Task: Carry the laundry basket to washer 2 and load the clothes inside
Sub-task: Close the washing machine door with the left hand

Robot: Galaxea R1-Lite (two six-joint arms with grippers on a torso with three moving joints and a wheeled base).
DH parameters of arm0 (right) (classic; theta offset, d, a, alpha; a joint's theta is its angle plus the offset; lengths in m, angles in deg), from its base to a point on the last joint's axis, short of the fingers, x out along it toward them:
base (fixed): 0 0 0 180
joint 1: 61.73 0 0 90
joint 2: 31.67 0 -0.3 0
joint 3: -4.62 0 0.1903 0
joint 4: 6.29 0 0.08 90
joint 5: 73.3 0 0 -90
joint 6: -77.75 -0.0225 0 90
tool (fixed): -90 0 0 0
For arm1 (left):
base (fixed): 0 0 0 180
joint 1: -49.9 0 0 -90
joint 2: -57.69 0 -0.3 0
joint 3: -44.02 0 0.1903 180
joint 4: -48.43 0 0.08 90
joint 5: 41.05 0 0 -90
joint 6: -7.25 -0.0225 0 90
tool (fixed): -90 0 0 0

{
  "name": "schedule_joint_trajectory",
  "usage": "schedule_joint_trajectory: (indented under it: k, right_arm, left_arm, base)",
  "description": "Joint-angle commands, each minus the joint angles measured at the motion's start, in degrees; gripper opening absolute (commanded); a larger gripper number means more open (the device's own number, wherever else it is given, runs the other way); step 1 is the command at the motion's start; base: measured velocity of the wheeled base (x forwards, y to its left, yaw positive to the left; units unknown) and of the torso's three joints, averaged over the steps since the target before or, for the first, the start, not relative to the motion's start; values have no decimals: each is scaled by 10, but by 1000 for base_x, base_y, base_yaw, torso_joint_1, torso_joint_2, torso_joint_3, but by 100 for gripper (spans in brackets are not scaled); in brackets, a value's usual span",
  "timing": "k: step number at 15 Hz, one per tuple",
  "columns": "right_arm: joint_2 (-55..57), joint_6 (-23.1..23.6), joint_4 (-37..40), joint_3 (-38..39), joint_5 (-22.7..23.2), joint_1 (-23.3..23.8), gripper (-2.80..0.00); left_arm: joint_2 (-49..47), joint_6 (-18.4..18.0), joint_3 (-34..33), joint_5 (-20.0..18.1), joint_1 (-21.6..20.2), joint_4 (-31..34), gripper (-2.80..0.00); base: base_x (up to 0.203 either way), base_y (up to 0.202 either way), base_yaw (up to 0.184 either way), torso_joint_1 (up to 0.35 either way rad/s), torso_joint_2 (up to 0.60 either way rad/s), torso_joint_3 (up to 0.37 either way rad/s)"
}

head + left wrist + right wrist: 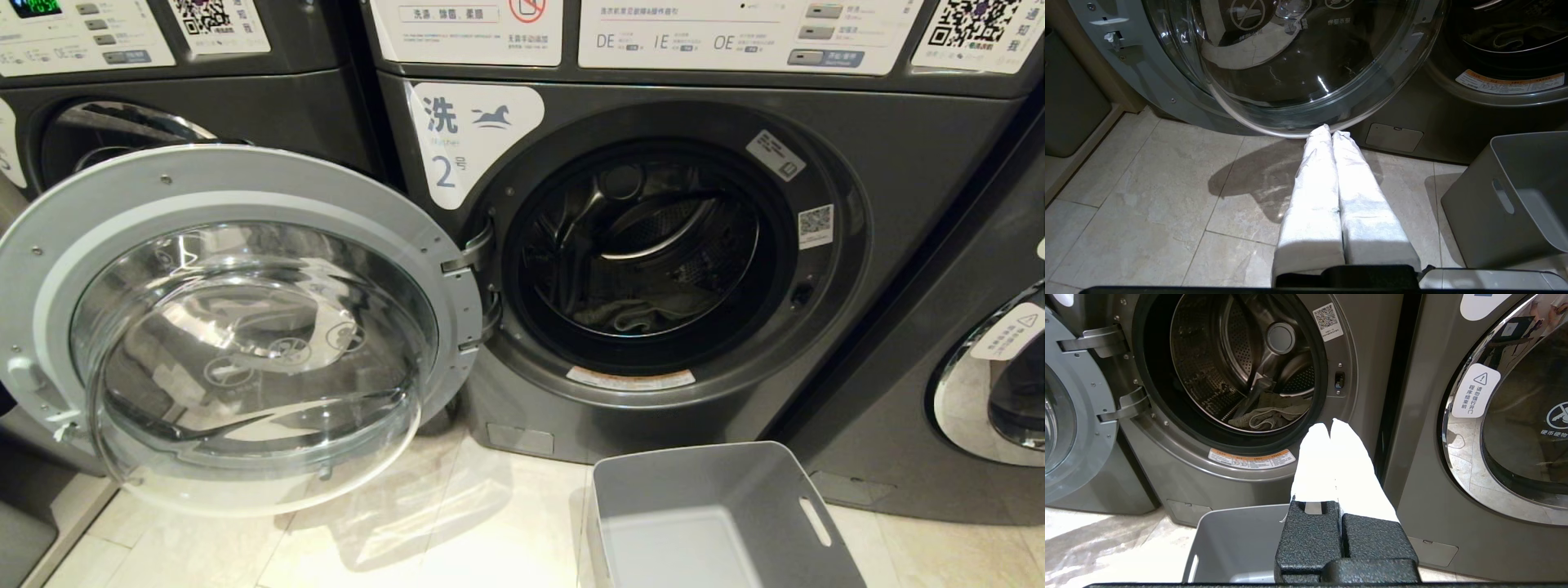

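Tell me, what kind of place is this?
Probably a coin laundry: numbered washers stand in a row, washer 2 has payment codes above, and a laundry basket sits on the floor.

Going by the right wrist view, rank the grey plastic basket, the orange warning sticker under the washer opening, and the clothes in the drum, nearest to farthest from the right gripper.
From the right gripper:
1. Grey plastic basket, right beneath it on the floor.
2. Orange warning sticker, on the door frame's lower rim.
3. Grey-green clothes, deep inside the steel drum.

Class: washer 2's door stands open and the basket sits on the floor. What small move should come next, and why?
Probably swing the door shut with the left gripper: the clothes lie in washer 2, and the laundry basket looks empty.
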Motion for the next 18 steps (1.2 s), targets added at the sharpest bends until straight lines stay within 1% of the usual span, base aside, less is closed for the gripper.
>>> schedule_joint_trajectory:
  k: [1,7,10,11,12,13,15,17,18]
  right_arm:
    - [1,0,-1,23,0,0,-280]
    - [1,0,-1,23,0,0,-280]
    - [1,0,-1,23,0,0,-280]
    - [1,0,-1,23,0,0,-280]
    - [1,0,-1,23,0,0,-280]
    - [1,0,-1,23,0,0,-280]
    - [1,0,-1,23,0,0,-280]
    - [1,0,-1,23,0,0,-280]
    - [1,0,-1,23,0,0,-280]
  left_arm:
    - [-1,0,0,0,0,0,-280]
    - [-1,0,0,0,0,0,-280]
    - [-2,-12,1,0,0,1,-280]
    - [-1,-27,0,-1,0,2,-280]
    - [-1,-50,3,-1,0,-6,-280]
    - [-1,-62,18,-2,0,-14,-280]
    - [-2,-65,78,-8,0,-7,-280]
    - [-18,-66,164,-10,0,25,-280]
    - [-43,-66,209,-9,0,44,-280]
  base:
    - [0,0,0,0,0,0]
    - [0,0,0,0,0,0]
    - [0,0,0,0,0,0]
    - [0,0,0,0,0,0]
    - [0,0,0,0,0,0]
    - [0,0,0,0,0,0]
    - [0,0,0,0,0,0]
    - [0,0,0,0,0,0]
    - [0,0,0,0,0,0]
